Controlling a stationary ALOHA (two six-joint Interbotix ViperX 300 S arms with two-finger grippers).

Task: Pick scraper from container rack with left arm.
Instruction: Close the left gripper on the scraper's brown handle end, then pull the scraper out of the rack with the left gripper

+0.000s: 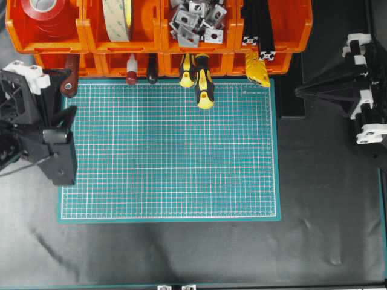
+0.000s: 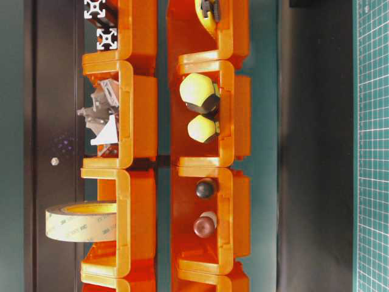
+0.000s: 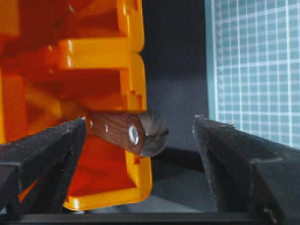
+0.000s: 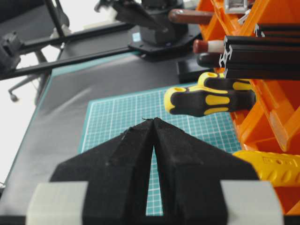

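The scraper [image 1: 69,80] pokes its reddish-brown wooden handle out of the lower left bin of the orange container rack [image 1: 157,37]. Its blade is hidden inside the bin. My left gripper [image 1: 64,98] stands open at the mat's far left corner, one finger on each side of the handle's end. In the left wrist view the scraper [image 3: 119,130], with its metal-ringed hole, lies between the spread fingers of the left gripper [image 3: 140,123], nearer the left finger [image 3: 56,150] and touching neither. My right gripper [image 4: 153,121] is shut and empty, parked at the right [image 1: 300,92].
Two yellow-and-black screwdrivers [image 1: 204,83], a red-knobbed tool [image 1: 131,75] and a yellow tool [image 1: 258,70] stick out of the lower bins over the green mat [image 1: 169,157]. Upper bins hold tape rolls [image 1: 117,18], metal brackets [image 1: 196,21] and black extrusions [image 1: 257,33].
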